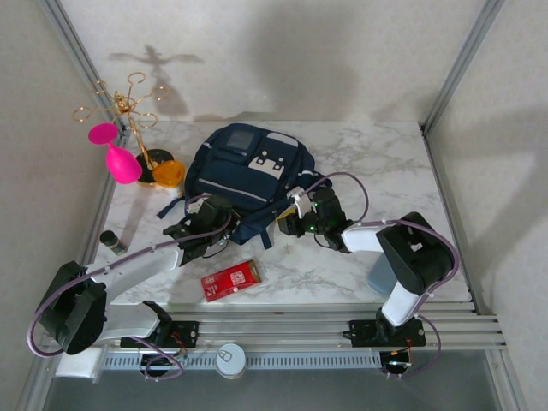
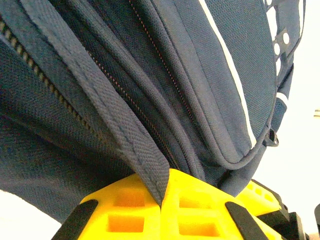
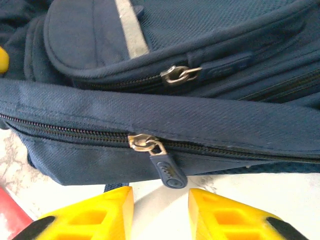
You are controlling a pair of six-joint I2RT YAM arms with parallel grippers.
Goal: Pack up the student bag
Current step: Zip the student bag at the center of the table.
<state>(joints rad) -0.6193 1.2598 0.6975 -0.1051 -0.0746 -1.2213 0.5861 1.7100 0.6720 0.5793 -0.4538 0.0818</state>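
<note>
Currently at early stage, by est. Student bag (image 1: 244,171) lies mid-table (image 1: 368,154), main zip looks shut. L gripper (image 2: 162,192) clamped on bag's fabric edge. R gripper (image 3: 160,205) fingers apart, just short of zip pull (image 3: 167,171), not gripping. Red packet (image 1: 231,280) lies outside bag, unpacked.

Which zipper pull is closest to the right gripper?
The lower pull, its navy tab hanging just above the right gripper; the upper pull sits farther back.

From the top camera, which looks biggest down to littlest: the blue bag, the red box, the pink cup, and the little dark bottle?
1. student bag, by far the largest.
2. red box and pink cup look about alike, so they share this place.
3. little dark bottle, the smallest.
</note>
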